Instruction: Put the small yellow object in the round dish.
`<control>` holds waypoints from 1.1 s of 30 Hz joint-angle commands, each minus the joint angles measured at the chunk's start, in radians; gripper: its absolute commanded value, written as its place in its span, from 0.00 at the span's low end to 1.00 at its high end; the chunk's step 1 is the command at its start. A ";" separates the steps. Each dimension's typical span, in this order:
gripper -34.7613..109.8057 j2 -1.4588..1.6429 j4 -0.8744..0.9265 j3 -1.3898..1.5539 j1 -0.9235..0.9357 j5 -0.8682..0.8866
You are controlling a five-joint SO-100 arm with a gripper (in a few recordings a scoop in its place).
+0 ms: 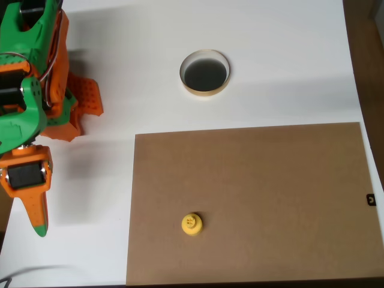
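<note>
So in the overhead view the small yellow object (192,224) sits on a brown board (252,204) that covers the lower right of the white bench (120,36). It's well to the right of the tool (37,219) and about level with its tip. Looks like it stands upright with the round base down and the narrower knob facing straight up at the camera, so from above there's no real long axis to call, it just reads as a circle. The round dish (205,72) is off the board on the bare bench, up and to the right of the tool, well apart from the yellow piece. Its dark inside has nothing in it as far as I can see. The tool itself hangs at the left edge, orange with a green tip pointing toward the bottom of the picture, holding nothing. I can't tell whether its fingers are apart or together from this angle.
</note>
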 commanded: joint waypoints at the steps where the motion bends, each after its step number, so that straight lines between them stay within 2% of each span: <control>1: 0.24 0.034 -0.052 -0.011 0.043 0.373; 21: 0.24 0.034 -0.052 -0.011 0.064 0.377; 26: 0.28 0.034 -0.071 -0.064 0.130 0.359; 33: 0.32 0.032 -0.048 -0.183 0.097 0.304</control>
